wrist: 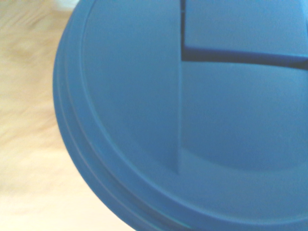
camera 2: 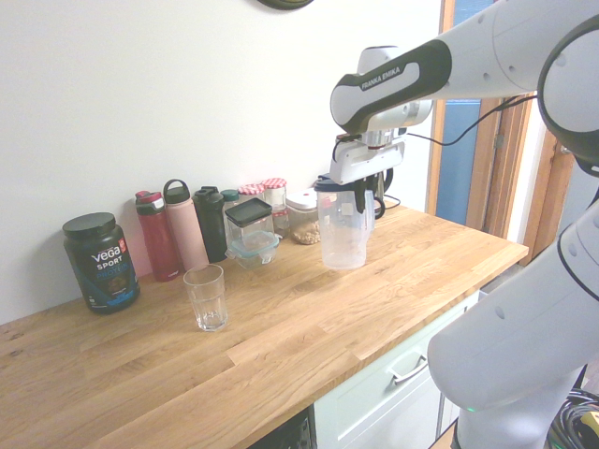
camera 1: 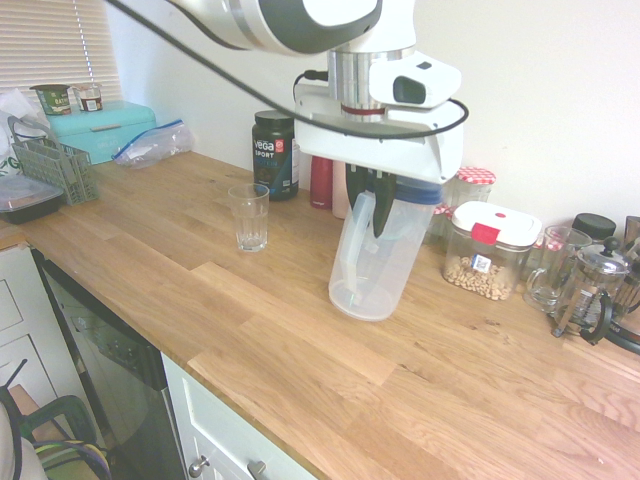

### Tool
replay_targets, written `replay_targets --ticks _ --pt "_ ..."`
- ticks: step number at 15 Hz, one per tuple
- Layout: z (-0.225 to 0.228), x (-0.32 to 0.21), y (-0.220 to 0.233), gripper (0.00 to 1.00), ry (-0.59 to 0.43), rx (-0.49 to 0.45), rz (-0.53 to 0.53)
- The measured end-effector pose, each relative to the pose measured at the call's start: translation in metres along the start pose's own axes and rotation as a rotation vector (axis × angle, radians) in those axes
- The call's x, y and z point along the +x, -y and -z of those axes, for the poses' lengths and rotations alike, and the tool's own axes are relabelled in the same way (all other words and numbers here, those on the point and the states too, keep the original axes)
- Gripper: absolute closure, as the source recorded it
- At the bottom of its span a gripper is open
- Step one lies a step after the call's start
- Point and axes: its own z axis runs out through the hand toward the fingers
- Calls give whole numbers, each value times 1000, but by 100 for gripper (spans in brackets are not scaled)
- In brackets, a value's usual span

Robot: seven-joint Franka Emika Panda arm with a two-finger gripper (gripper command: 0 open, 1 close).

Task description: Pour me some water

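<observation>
A translucent plastic pitcher with a blue lid stands on the wooden counter, leaning slightly. I cannot tell whether its base rests on the wood or hangs just above it. My gripper comes down from above and is shut on the pitcher's handle. No water inside can be made out through the plastic. An empty ribbed drinking glass stands upright to the pitcher's left in the first exterior view, well apart from it. The lid fills the wrist view.
Along the wall stand a black Vega Sport tub, a row of drink bottles and jars with checked lids. A nut container, a glass mug and a French press are there too. A teal box sits far left.
</observation>
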Motion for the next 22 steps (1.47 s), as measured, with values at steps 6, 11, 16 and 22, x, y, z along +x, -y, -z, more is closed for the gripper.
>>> replay_targets --ticks 6,11,16,22 --pt "-37 -5 -18 100 -214 1 -252" --pt "-41 -9 -12 100 -262 -46 -299" --pt "-59 -10 -6 0 -190 -16 -328" --pt "-66 -8 -4 0 -179 -18 -325"
